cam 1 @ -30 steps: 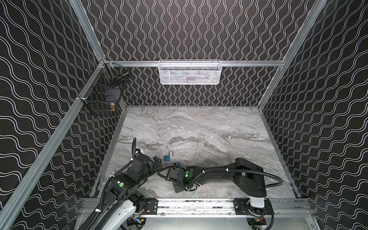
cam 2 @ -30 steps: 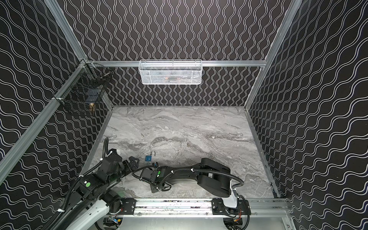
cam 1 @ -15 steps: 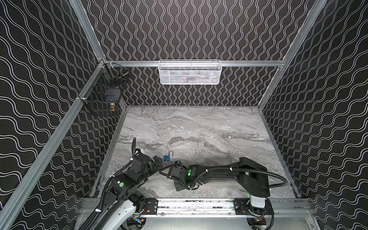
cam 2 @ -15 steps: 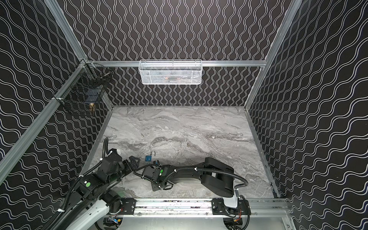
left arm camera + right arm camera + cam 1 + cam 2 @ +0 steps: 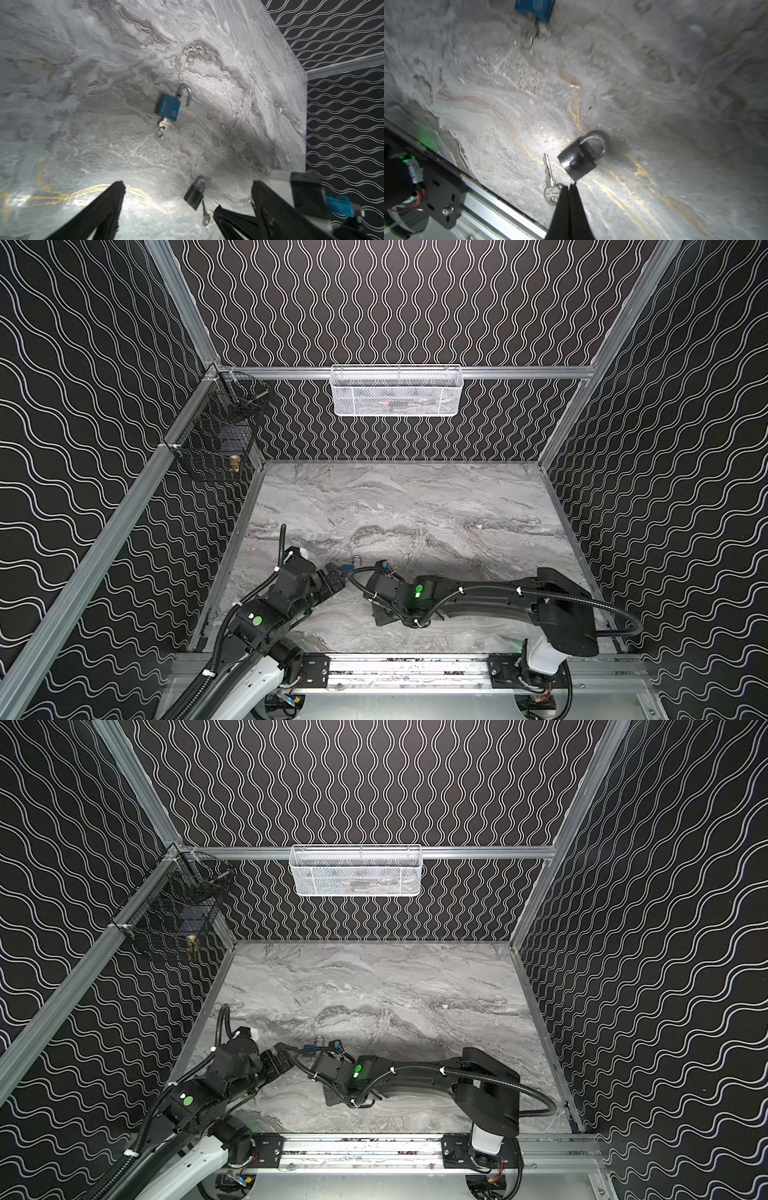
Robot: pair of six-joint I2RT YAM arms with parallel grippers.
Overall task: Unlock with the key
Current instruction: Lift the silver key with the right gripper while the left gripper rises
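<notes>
Right fingers (image 5: 565, 207), closed, rise above the loose key (image 5: 551, 192) beside the black padlock (image 5: 576, 163); left fingers (image 5: 99, 207) gape, likely to go to the blue one.

Both top views were sharp and evenly lit, the marble surface (image 5: 415, 506) pale against the dark walls (image 5: 83, 448), with soft shadows beside the arms (image 5: 478, 601). The wrist views were dimmer, each with a white glare patch on the surface and lines bent toward the edges. In the right wrist view the blue padlock (image 5: 533, 8) was smeared by blur, while the black padlock (image 5: 577, 160) cast a soft shadow.
</notes>
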